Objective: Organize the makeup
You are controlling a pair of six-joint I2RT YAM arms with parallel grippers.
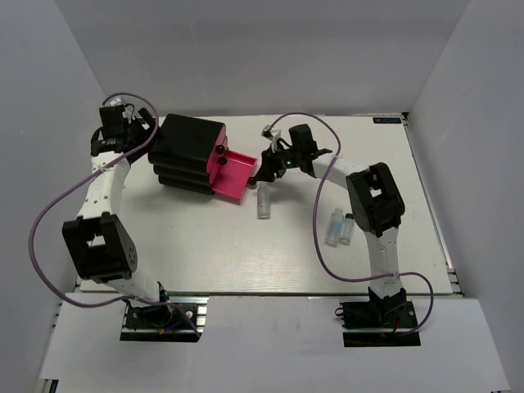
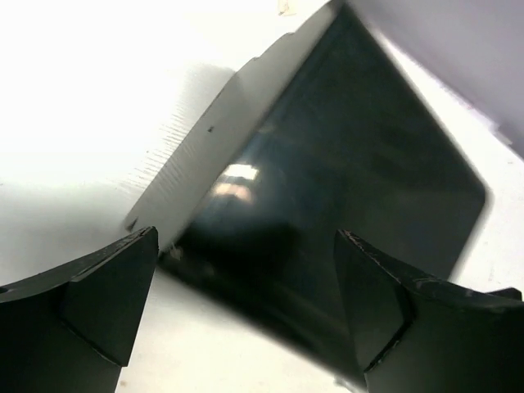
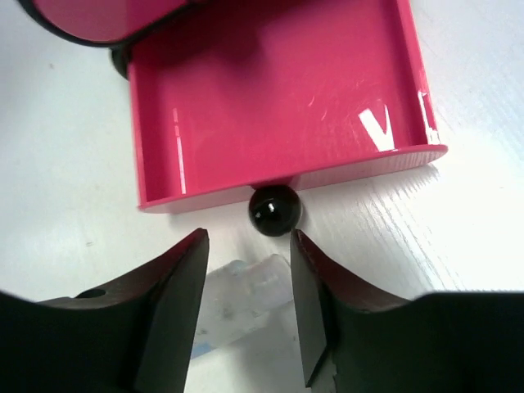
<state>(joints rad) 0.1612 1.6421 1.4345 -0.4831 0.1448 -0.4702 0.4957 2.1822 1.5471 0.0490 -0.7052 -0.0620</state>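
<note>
Three small clear bottles lie on the table: one (image 1: 263, 201) just right of the open pink drawer (image 1: 233, 173), and two (image 1: 334, 227) (image 1: 347, 228) side by side by the right arm. My right gripper (image 1: 264, 173) hovers at the drawer's front. In the right wrist view it (image 3: 250, 246) is open, with the drawer's black knob (image 3: 274, 210) just ahead and the clear bottle (image 3: 246, 299) lying below, between the fingers. My left gripper (image 1: 141, 136) is open (image 2: 246, 237) beside the black box (image 2: 344, 188). The orange tube, sticks and egg-shaped piece are out of view.
The black box (image 1: 188, 151) stands at the back left, its lowest pink drawer pulled out to the right and empty (image 3: 278, 90). Upper drawers with black knobs (image 1: 221, 152) are closed. White walls enclose the table on three sides.
</note>
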